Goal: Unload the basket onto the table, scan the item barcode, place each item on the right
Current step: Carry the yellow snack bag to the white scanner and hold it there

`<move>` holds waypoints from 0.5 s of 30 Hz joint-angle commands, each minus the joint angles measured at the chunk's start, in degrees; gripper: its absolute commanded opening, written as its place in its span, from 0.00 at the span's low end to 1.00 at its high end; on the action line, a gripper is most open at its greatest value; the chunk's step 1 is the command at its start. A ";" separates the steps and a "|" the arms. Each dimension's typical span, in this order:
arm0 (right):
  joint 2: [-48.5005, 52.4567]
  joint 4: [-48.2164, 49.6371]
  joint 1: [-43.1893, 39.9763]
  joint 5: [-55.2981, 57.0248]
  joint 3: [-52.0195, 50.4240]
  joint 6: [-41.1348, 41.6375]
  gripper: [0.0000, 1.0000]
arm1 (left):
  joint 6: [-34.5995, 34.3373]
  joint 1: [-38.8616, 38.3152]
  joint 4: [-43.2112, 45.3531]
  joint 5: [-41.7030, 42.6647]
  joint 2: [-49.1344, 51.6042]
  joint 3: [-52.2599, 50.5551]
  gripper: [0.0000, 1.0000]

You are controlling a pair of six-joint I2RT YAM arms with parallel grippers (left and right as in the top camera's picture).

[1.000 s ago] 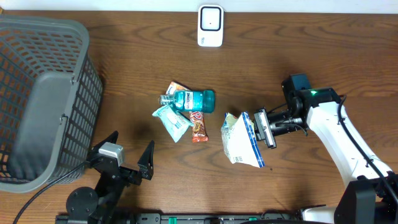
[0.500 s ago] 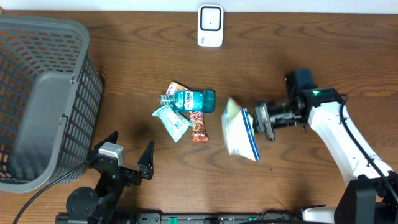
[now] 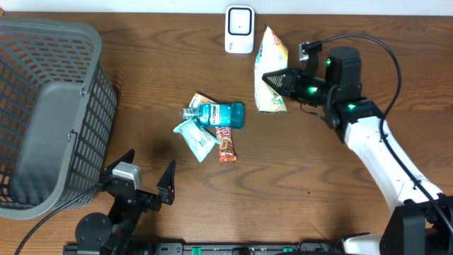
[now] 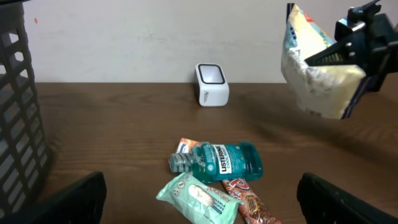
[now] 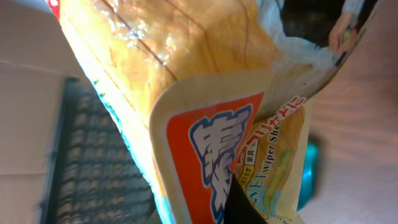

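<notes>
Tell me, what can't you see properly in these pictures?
- Barcode on the bag: no view shows it; right wrist view too close, blurry.
- The right tool: in its wrist view the bag hides all but a sliver.
- The orange packet: overhead, partly under the mouthwash bottle.
- The basket: cut off by the overhead's left edge.

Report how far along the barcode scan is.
Done: the right gripper has the bag of wipes pinched in shut fingers, off the table. In hand: bag held beside the scanner. Left: showing its barcode to the scanner; no barcode is visible.
</notes>
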 commanded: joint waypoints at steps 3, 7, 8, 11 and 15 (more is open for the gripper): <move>0.59 1.97 7.23 25.88 0.61 -6.29 0.01 | -0.74 -0.22 0.07 0.72 -0.15 -0.11 0.98; 4.31 11.67 12.15 30.84 0.61 -12.90 0.01 | -0.74 -0.22 0.07 0.72 -0.15 -0.11 0.98; 6.16 15.82 13.18 31.69 0.61 -13.92 0.02 | -0.74 -0.22 0.07 0.72 -0.15 -0.11 0.98; 11.47 26.95 14.08 36.26 0.63 -14.40 0.05 | -0.74 -0.22 0.07 0.72 -0.15 -0.11 0.98; 21.05 45.86 13.92 39.69 1.95 -13.66 0.01 | -0.74 -0.22 0.07 0.72 -0.15 -0.11 0.98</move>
